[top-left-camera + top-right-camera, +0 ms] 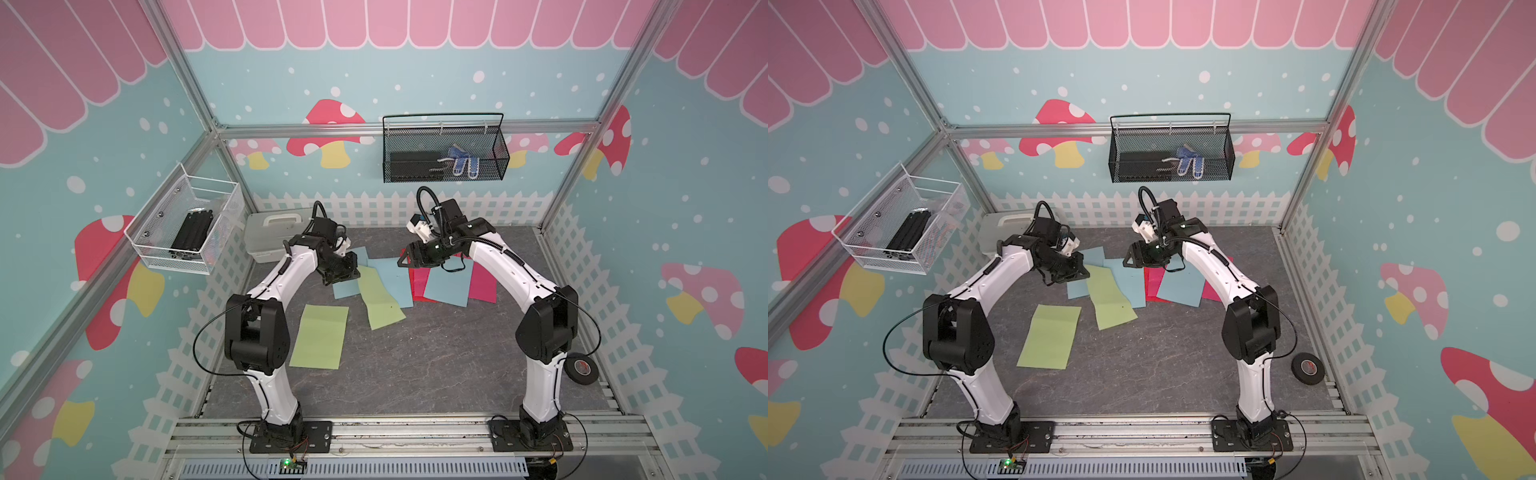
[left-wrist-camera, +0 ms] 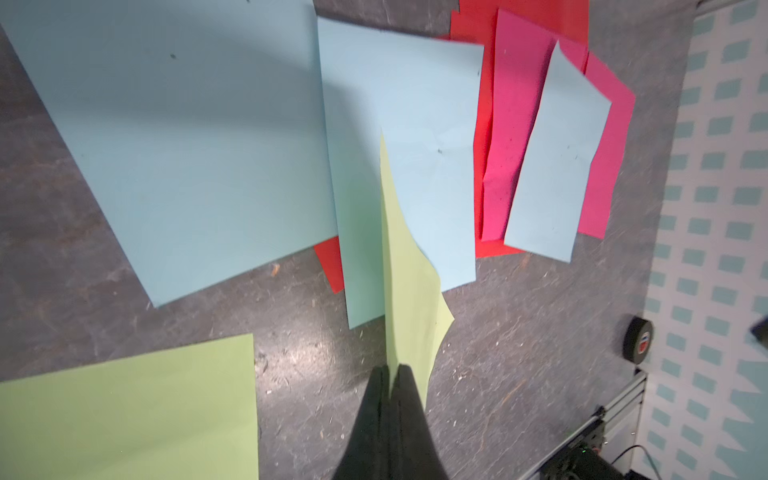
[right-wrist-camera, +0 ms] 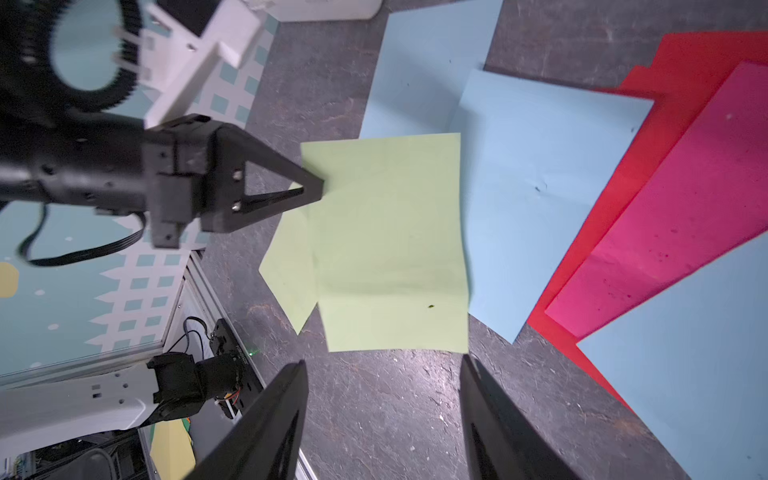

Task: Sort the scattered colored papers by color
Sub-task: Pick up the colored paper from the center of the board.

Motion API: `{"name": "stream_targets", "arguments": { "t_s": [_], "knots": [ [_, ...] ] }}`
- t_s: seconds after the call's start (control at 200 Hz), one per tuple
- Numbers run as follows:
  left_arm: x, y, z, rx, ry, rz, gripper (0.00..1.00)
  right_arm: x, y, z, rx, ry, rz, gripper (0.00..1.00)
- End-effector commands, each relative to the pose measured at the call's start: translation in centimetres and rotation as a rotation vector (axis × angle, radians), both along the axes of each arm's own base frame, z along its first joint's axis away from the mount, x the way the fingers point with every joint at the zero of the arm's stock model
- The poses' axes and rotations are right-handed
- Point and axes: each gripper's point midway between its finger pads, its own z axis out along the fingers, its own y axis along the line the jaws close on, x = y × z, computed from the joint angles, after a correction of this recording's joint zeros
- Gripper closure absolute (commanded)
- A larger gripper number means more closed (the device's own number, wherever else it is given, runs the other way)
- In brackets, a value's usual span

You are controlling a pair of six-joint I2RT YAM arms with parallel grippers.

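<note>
1 green paper (image 3: 390, 241) pinched at its edge by the left tool (image 2: 392, 369) — right tool (image 3: 384, 360) gapes, empty.

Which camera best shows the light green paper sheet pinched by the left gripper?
The right wrist view: the light green paper sheet shows nearly whole, with the left gripper shut on its edge. The left wrist view sees it edge-on; both top views show it small, partly behind that gripper.

Colours now: light green paper (image 1: 320, 336) pale, plain | light blue paper (image 1: 446, 286) soft, plain | magenta-pink paper (image 1: 484, 284) vivid | red paper (image 1: 417, 291) bright | tabletop (image 1: 436, 361) dark grey, marbled | walls (image 1: 685, 208) teal, white dots, red-and-pink mushrooms | tape roll (image 1: 580, 369) black
</note>
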Motion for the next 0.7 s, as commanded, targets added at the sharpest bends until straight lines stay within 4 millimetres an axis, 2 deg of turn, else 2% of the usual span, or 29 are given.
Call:
{"name": "stream_targets", "arguments": {
  "t_s": [0.0,0.105,0.115,0.13,0.41,0.53,0.695],
  "knots": [
    [-5.4,1.0,-0.1,0.161,0.077,-0.068,1.00,-0.7,-0.4,1.0,0.011,-0.025,-0.014,0.39],
    [-7.6,1.8,0.6,0.234,0.078,-0.063,1.00,-1.0,-0.6,0.4,0.009,-0.017,-0.016,0.39],
    [-7.7,2.0,0.7,0.240,0.074,-0.060,1.00,-1.3,-0.7,1.3,0.020,-0.034,-0.015,0.39],
    [-8.0,2.2,0.8,0.248,0.074,-0.057,1.00,-1.4,-0.8,1.5,0.023,-0.039,-0.016,0.39],
    [-12.3,6.3,2.4,0.415,0.095,-0.023,1.00,-2.3,-1.2,1.8,0.041,-0.043,-0.019,0.39],
    [-13.0,7.3,2.9,0.472,0.114,-0.036,1.00,-2.4,-1.1,2.1,0.050,-0.045,-0.017,0.39],
    [-12.9,8.2,3.0,0.539,0.147,-0.071,1.00,-2.5,-1.1,2.2,0.058,-0.045,-0.016,0.39]
  ]
}}
